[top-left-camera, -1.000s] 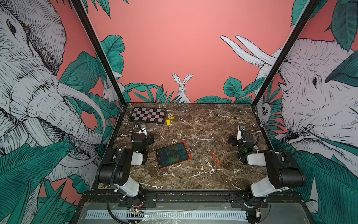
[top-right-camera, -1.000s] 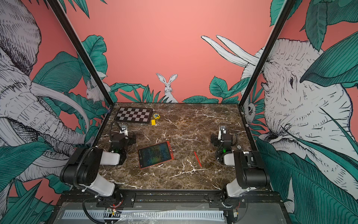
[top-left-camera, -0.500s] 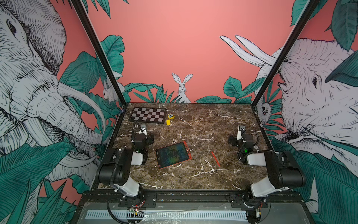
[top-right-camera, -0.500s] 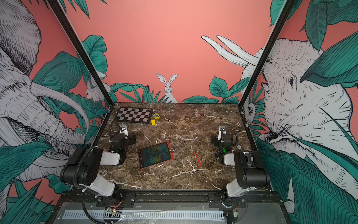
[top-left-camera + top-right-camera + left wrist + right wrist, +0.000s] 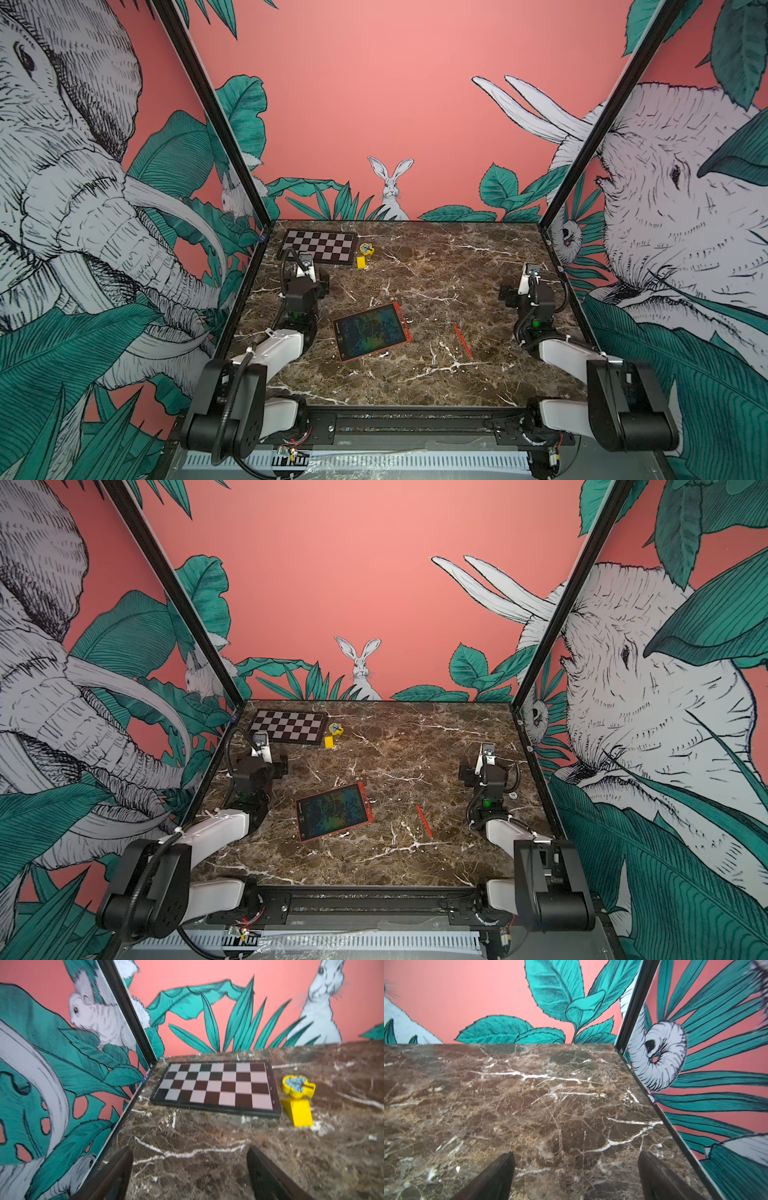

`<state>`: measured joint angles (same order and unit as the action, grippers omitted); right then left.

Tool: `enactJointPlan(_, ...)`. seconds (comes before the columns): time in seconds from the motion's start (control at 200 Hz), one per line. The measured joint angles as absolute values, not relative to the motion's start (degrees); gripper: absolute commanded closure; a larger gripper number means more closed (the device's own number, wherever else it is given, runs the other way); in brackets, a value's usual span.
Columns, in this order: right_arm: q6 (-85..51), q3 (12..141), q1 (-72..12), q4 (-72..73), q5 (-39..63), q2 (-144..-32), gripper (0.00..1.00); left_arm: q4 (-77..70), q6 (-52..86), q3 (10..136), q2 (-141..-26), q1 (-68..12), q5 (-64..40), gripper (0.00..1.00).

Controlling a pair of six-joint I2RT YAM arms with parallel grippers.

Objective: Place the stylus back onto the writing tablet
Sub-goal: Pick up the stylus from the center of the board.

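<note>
While stylus (image 5: 463,341) and writing tablet (image 5: 371,332) lie apart in both top views, wrist views show left claw (image 5: 189,1150), right claw (image 5: 576,1153) spread.

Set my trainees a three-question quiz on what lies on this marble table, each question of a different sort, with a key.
1. True or false: the stylus lies on the writing tablet.
2. Which gripper is the stylus nearer? A) left gripper B) right gripper
3. Fill in: the yellow block sits beside the ______.
Key: 1 false; it lies on the table, apart from the writing tablet. 2 B. 3 chessboard.
</note>
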<state>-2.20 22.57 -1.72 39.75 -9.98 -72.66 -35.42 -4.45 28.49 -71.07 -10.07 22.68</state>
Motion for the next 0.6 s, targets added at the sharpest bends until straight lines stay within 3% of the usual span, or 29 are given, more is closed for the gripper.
enactJointPlan(0.355, -14.06, 38.83, -1.80, 12.67, -4.14, -67.79, 0.14, -2.20, 7.90, 51.77, -71.88, -10.33, 24.38, 0.01)
enactJointPlan(0.6, -16.23, 51.13, -6.20, -10.70, 6.42, -75.35, 0.17, 17.12, 12.99, 61.71, -78.43, -13.93, 18.83, 0.01)
